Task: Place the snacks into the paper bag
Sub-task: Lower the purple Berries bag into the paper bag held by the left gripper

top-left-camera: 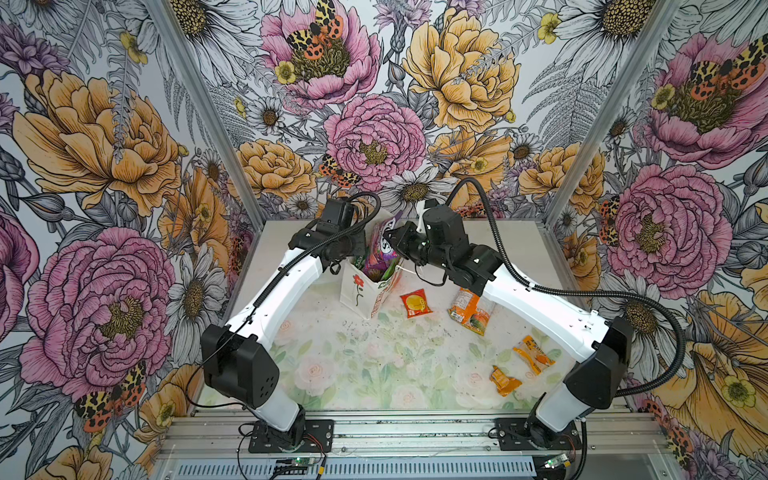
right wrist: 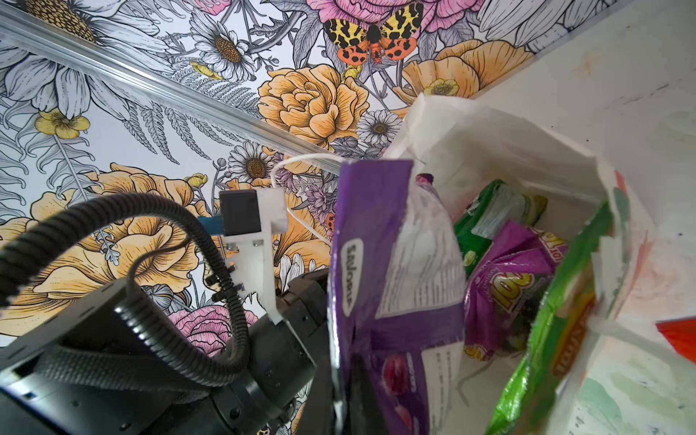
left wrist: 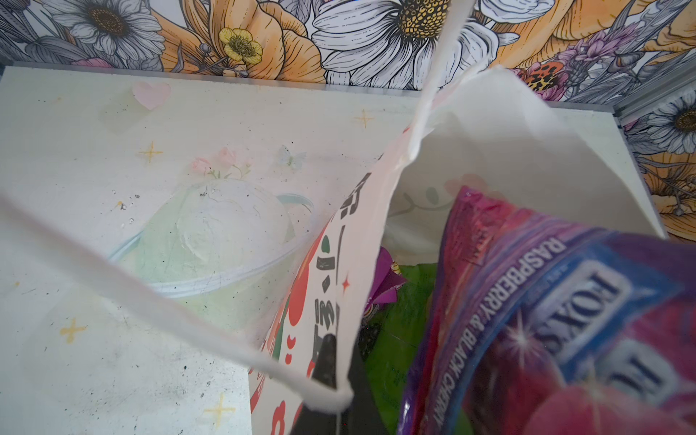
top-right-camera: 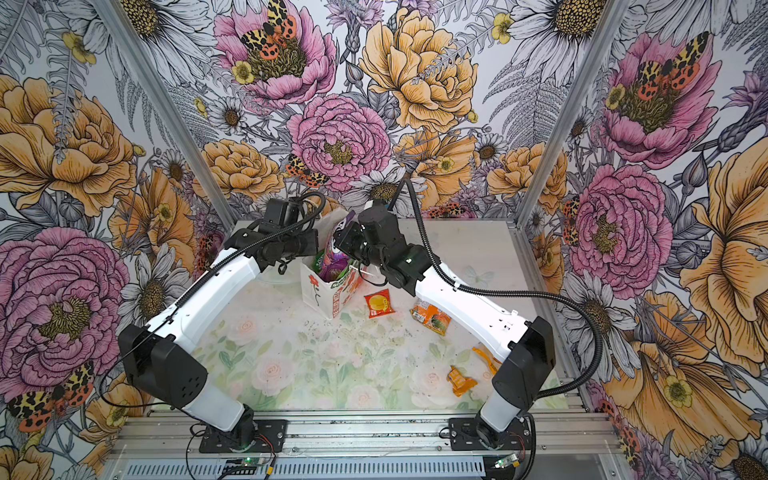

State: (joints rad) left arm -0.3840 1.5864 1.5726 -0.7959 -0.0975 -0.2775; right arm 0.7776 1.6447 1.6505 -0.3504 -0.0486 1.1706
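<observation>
The white paper bag (top-left-camera: 358, 291) (top-right-camera: 318, 289) with red flowers stands upright at the back middle of the table. My left gripper (top-left-camera: 355, 254) (left wrist: 341, 380) is shut on its left rim. My right gripper (top-left-camera: 392, 241) (right wrist: 344, 399) is shut on the purple FOX'S packet (top-left-camera: 380, 239) (right wrist: 395, 263), which hangs partly inside the bag's mouth. Inside lie a purple grape packet (right wrist: 508, 286) and green packets (right wrist: 557, 301). On the table to the right lie a red sachet (top-left-camera: 416, 303), an orange packet (top-left-camera: 469, 311) and two small orange wrappers (top-left-camera: 534, 355) (top-left-camera: 503, 380).
A pale round shape is printed on the table left of the bag. Flowered walls with aluminium posts (top-left-camera: 590, 124) close in the back and both sides. The right arm (top-left-camera: 540, 307) stretches over the table just behind the orange packet.
</observation>
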